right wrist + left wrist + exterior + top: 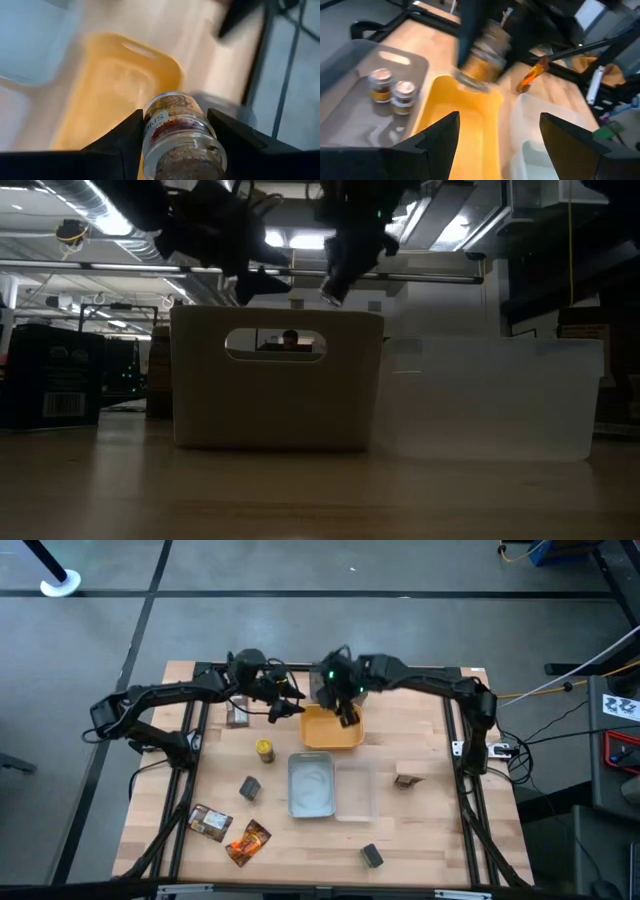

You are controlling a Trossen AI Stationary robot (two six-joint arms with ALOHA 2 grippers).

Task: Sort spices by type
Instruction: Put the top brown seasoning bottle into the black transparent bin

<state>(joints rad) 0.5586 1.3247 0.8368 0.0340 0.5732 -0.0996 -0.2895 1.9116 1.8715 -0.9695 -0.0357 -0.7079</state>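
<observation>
My right gripper [175, 116] is shut on a small glass spice jar [176, 131] with a printed label, above the yellow tray [318, 736]. From the left wrist view the jar [485, 55] hangs over the yellow tray's [470, 135] far end. My left gripper [500, 145] is open and empty, hovering over the same tray's left side [285, 705]. Two tiny brown jars [392, 90] stand in the grey tray [350, 105]. A yellow-lidded jar [264, 749], two dark grey cubes [250, 786] [371, 856], and brown [211, 823] and orange [249, 842] foil packets sit on the table. My right gripper pinches the jar's glass body [150, 131] between its two fingers, one on each side, with the jar lying along the fingers. The fingers slant down from the table's right and far side. The jar is lifted clear and tilted, one end [470, 82] pointing down at the yellow tray.
A pale-blue tray [311, 785] and a clear tray [356, 790] lie side by side near the table's middle. A small brown box [406, 779] sits to their right, another small item [237, 716] under the left arm. Bare wood shows along the near edge.
</observation>
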